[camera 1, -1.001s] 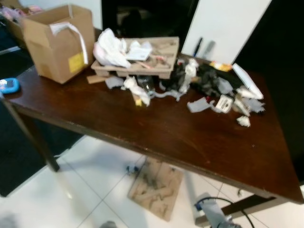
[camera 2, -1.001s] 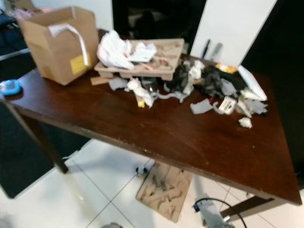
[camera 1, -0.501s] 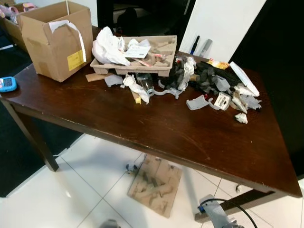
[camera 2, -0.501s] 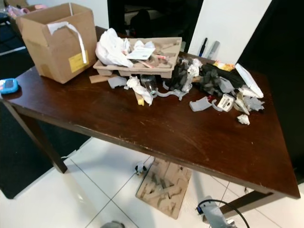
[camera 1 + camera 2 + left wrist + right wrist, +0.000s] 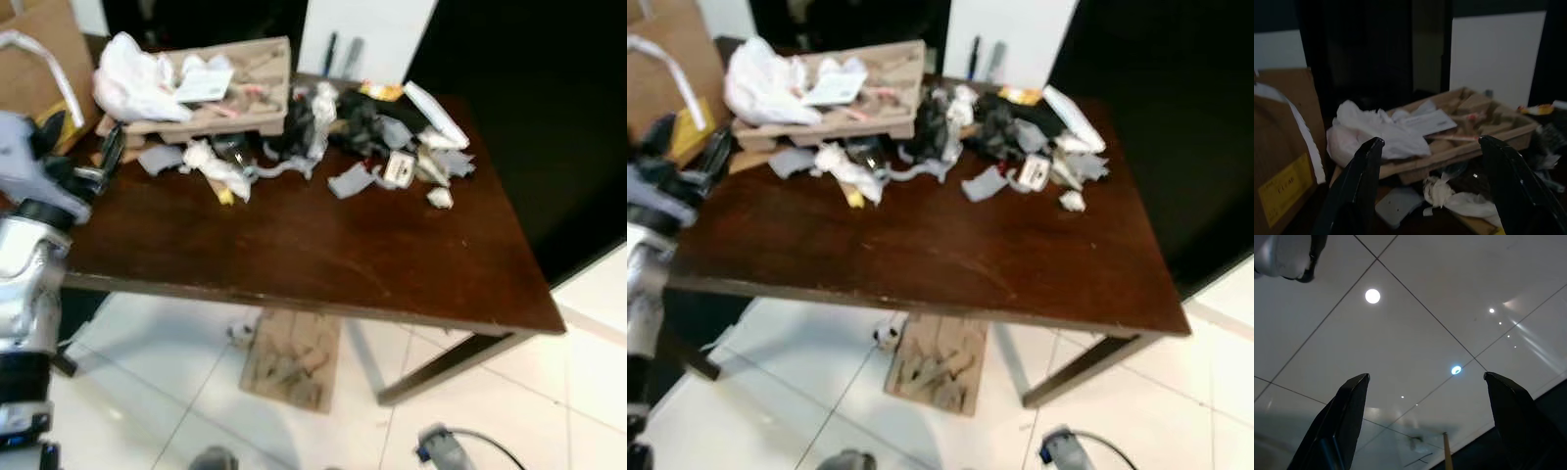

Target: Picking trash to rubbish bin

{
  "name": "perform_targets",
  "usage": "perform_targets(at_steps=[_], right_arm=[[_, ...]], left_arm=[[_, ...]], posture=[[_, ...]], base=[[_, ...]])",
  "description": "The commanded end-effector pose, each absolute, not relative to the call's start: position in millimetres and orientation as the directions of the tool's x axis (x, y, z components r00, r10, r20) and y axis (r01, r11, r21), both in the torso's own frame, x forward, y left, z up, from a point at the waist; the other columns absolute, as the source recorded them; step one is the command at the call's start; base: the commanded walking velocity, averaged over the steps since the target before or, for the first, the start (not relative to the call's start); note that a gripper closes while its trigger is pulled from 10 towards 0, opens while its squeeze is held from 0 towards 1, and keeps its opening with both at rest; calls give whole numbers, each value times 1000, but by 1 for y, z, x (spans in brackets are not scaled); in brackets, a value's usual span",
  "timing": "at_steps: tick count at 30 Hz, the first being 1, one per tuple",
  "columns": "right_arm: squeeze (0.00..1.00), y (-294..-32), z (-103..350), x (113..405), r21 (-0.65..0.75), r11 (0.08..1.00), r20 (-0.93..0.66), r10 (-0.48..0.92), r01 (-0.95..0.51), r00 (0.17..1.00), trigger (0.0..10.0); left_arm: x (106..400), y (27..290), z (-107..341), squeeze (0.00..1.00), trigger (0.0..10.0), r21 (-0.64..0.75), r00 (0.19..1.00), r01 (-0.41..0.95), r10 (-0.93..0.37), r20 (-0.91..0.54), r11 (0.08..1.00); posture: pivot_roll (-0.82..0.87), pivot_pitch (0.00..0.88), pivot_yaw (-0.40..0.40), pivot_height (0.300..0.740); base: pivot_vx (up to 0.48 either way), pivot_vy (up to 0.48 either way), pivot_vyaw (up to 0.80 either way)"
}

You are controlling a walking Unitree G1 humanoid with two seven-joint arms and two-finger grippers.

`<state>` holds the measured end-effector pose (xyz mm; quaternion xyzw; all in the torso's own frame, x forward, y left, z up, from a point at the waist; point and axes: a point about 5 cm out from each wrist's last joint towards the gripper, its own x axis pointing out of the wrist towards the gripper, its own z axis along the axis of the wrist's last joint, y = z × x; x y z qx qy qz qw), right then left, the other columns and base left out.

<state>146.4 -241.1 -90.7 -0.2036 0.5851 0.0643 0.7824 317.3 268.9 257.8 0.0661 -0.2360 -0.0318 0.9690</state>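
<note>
- Dark wood is what your trash lies on: the table [image 5: 323, 264] carries a scatter of paper scraps [image 5: 217, 168], grey bits [image 5: 350, 181] and black wrappers [image 5: 362, 122] along its far half, all untouched as far as you can see.
- A cardboard tray [image 5: 211, 98] at the far edge holds a white plastic bag [image 5: 132, 83] and more papers, and a cardboard box [image 5: 34, 73] stands at the robot's far left.
- Your left gripper [image 5: 1425, 186] is raised over the table's left end, fingers spread wide and empty, pointing at the tray and bag.
- Your right gripper [image 5: 1422, 421] hangs down over white floor tiles [image 5: 1400, 323], fingers spread apart, holding nothing.
- You have no rubbish bin in sight.
- I judge the job barely begun: every piece is left to pick.
</note>
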Motion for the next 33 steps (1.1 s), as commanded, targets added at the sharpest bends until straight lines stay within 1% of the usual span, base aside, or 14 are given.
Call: perform_targets(at_steps=[1,2,3,4,7,8,13,20,27,33], right_arm=[[0,-242,-90,148,-243,912,-940,-137,-329,314,10000],[0,-242,-90,148,-243,912,-940,-137,-329,314,10000],[0,-240,-89,151,-241,912,-938,-132,-332,319,10000],[0,-240,-89,153,-240,911,-938,-129,-334,322,10000],[0,-238,-88,155,-240,911,-937,-127,-335,326,10000],[0,-237,-88,156,-239,911,-936,-125,-335,328,10000],[0,-235,-90,153,-235,913,-938,-123,-333,323,10000],[0,-237,-93,145,-228,917,-944,-126,-327,305,10000],[0,-240,-92,143,-230,918,-945,-132,-324,299,10000],[0,-240,-92,143,-233,917,-944,-133,-325,301,10000]], left_arm=[[321,270,244,0,10000,98,914,16,-54,402,995],[321,270,244,0,10000,98,914,16,-54,402,995],[324,270,236,0,10000,64,926,20,-42,376,998],[325,269,232,0,10000,66,933,15,-37,358,998],[329,262,226,0,10000,18,941,50,-53,333,999],[332,253,221,0,10000,7,946,77,-75,315,997],[335,238,214,0,10000,3,953,103,-99,287,995],[336,225,209,0,10000,-12,953,133,-125,275,991],[333,205,198,0,10000,-6,954,181,-174,246,983],[332,199,197,0,10000,-15,951,195,-185,249,981]], posture=[[217,127,-104,740],[217,127,-104,740],[220,121,-103,740],[220,121,-103,740],[223,118,-102,740],[223,118,-102,740],[221,129,-93,740],[212,136,-90,740],[205,139,-91,740],[207,138,-94,740]], base=[[0,0,0],[0,0,0],[334,0,0],[334,0,0],[401,0,0],[405,0,0],[406,0,0],[406,0,0],[309,0,0],[321,0,0]])
